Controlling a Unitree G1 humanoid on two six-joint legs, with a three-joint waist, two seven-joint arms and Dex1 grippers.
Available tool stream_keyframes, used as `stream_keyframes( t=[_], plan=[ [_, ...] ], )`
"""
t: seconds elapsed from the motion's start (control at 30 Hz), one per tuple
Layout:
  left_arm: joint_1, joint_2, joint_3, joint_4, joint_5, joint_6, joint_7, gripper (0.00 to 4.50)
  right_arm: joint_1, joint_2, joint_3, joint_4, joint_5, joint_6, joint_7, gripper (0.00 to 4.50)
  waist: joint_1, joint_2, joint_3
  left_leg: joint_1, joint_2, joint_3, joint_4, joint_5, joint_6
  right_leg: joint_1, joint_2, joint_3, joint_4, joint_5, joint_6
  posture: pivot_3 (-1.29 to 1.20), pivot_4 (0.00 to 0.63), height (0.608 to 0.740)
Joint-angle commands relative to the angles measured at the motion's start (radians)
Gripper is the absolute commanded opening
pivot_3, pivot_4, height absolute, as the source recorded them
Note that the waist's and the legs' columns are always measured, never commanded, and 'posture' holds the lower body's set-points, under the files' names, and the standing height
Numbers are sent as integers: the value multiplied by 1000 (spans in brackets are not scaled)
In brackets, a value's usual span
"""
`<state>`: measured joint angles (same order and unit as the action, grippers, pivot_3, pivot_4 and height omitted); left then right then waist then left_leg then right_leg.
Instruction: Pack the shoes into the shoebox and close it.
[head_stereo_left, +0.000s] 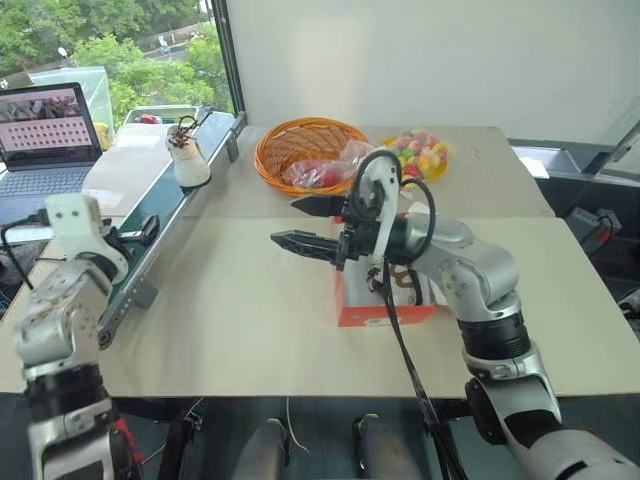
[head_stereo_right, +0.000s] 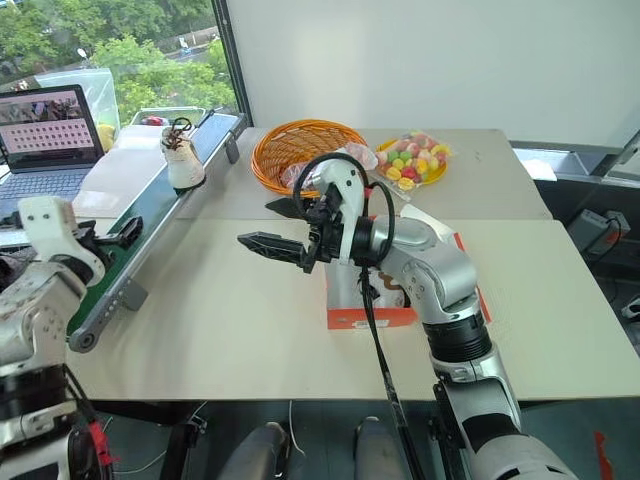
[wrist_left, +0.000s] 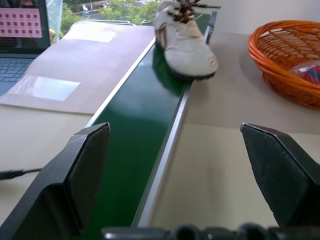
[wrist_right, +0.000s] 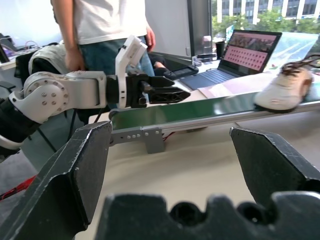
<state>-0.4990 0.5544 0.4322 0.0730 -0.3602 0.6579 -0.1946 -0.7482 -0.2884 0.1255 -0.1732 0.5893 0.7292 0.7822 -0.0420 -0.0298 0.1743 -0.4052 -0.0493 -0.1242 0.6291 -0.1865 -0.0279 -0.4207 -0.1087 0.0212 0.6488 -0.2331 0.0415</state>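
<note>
Beige tables (head_stereo_left: 250, 330) pushed together fill the room's middle, with a white wall behind and a window onto green trees at the far left corner. Along the tables' left edge runs a green conveyor belt (wrist_left: 135, 145) on a metal frame. Beyond it, an open laptop (head_stereo_left: 45, 135) sits on a side surface. A person (wrist_right: 107, 30) in a white shirt stands past the belt, cut off at the top of the right wrist view.

Orange wicker basket (head_stereo_left: 305, 150) at the far edge, a bag partly inside it. Beside that, a yellow plate of coloured sweets (head_stereo_left: 420, 155).

Shoebox (head_stereo_left: 385, 300), orange-red, near the tables' centre; largely hidden behind the right arm, so its inside and lid cannot be made out.

One white shoe (wrist_left: 184, 42) with dark laces rests at the belt's far end, its sole overhanging the belt's table-side rail.

Right gripper (head_stereo_left: 310, 225) hovers level above the tabletop left of the box, jaws apart, empty. Left gripper (wrist_right: 172, 94) sits at the belt's near end, jaws apart, empty.
</note>
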Motion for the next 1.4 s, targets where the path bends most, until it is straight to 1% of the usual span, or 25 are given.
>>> stream_keyframes(
  t=[0.03,0.2,0.33,0.57,0.7,0.8,0.9,0.93,1.0,1.1,1.2,1.27,1.4],
  plan=[
    [-112,-25,-3,36,20,8,91,4500,4,-3,-15,-60,0,-16,-18,4460,-1,0,0,0,0,0,0,0,0,0,0,0,0,0,0,0,150,740],
    [-219,-40,-42,129,68,17,162,4500,15,-11,-16,-76,-2,-14,-38,4460,-5,0,0,0,0,0,0,0,0,-1,0,0,1,0,0,0,150,740],
    [-274,-31,-40,224,96,41,217,4500,23,-19,-16,-90,1,-11,-51,4460,-5,0,0,0,0,0,0,0,0,-1,0,0,1,0,0,0,150,740],
    [-310,-29,-27,341,114,37,254,4500,30,-27,-21,-109,6,-8,-70,4460,-2,0,0,-1,0,0,0,0,0,-1,0,0,1,0,0,0,150,740],
    [-305,-49,-28,369,101,55,249,4500,27,-29,-20,-112,8,-7,-75,4460,-3,0,0,-1,0,0,0,0,0,-1,0,0,1,0,0,0,150,740],
    [-294,-64,-6,374,94,65,277,4500,29,-35,-18,-114,5,-8,-73,4460,-2,-1,0,-1,0,0,0,0,0,-1,0,0,1,0,0,0,150,740],
    [-286,-68,25,380,87,72,298,3763,33,-45,-9,-114,-4,-12,-68,4500,-1,-1,0,0,0,0,0,0,0,-1,0,0,1,0,0,0,150,740],
    [-283,-70,39,381,84,70,310,3276,34,-46,-9,-116,-2,-11,-68,4500,-1,-1,0,0,0,0,0,0,0,-1,0,0,1,0,0,0,150,740],
    [-282,-77,86,374,80,56,361,2641,33,-49,-7,-115,-2,-10,-70,4500,1,-1,0,0,0,0,0,0,0,-1,0,0,1,0,0,0,150,740],
    [-276,-78,106,330,91,31,409,1459,34,-51,-7,-117,-4,-6,-71,4500,3,-1,0,0,0,0,1,0,-1,0,0,0,2,0,0,0,150,740],
    [-275,-91,116,277,88,21,440,494,35,-53,-5,-117,-7,-6,-71,4500,2,-1,-1,0,0,0,2,1,-1,0,0,0,3,1,0,0,150,740],
    [-275,-100,116,238,86,4,452,108,35,-54,-4,-116,-9,-7,-70,4500,2,-1,-1,0,0,0,2,1,-1,-1,0,0,3,1,0,0,150,740],
    [-277,-122,65,92,98,-53,435,62,33,-52,-7,-113,-12,-9,-69,4500,2,-2,0,-2,0,0,2,0,-1,-2,0,0,3,1,0,0,150,740]
  ],
)
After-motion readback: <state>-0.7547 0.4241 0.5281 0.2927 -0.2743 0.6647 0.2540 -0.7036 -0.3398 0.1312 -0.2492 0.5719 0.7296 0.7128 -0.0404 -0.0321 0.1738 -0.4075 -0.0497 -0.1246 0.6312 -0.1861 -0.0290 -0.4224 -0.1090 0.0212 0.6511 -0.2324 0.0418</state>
